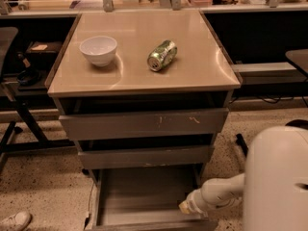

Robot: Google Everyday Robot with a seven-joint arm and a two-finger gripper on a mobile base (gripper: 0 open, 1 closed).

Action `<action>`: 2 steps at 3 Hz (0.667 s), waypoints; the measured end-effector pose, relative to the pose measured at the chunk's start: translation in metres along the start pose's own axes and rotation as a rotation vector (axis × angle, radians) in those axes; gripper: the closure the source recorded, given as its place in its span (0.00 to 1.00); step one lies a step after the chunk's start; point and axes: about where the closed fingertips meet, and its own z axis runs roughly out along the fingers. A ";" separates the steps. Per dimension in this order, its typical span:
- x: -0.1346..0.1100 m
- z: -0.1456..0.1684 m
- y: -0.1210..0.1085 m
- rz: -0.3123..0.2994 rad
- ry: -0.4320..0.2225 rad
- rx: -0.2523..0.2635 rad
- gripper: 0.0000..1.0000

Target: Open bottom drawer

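The bottom drawer (140, 194) is the lowest of three grey drawers in a small cabinet and stands pulled far out, its shallow grey tray bare. Its front panel (144, 225) runs along the lower edge of the camera view. My gripper (186, 207) is at the end of the white arm (219, 193), low at the drawer's right front corner, just inside the tray's right wall. The gripper's tip is partly hidden against the drawer.
The beige cabinet top (192, 71) carries a white bowl (98, 50) and a green can (162, 55) lying on its side. The middle drawer (144, 157) and scratched top drawer (144, 123) jut out slightly. A dark table leg (26, 119) stands at left, and a white shoe (14, 220) lies on the floor.
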 end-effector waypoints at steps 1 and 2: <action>-0.041 -0.054 -0.006 0.136 -0.069 0.150 1.00; -0.060 -0.084 -0.011 0.169 -0.121 0.227 0.82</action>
